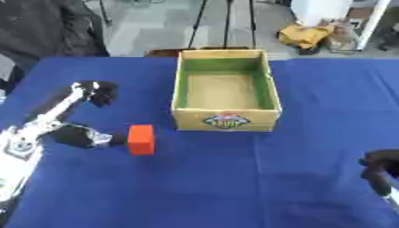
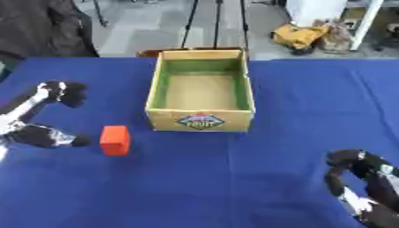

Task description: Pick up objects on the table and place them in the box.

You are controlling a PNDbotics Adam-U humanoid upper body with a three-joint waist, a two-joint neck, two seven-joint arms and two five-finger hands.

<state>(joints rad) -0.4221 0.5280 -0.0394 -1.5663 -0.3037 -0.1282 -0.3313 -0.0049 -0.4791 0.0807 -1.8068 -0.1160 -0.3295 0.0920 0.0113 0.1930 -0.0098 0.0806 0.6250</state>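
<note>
Nearest us, our right hand (image 2: 362, 187) idles at the lower right corner, fingers curled, holding nothing. Our left hand (image 1: 78, 129) is spread wide beside the orange block (image 1: 141, 139): thumb tip just at its left face, fingers (image 1: 101, 92) well apart above, nothing gripped. Block sits on the blue table (image 1: 234, 187), just left of the box's (image 1: 226, 120) front corner. We judge it light, rigid, flat-sided; pinch across opposite side faces. Box looks empty.
</note>
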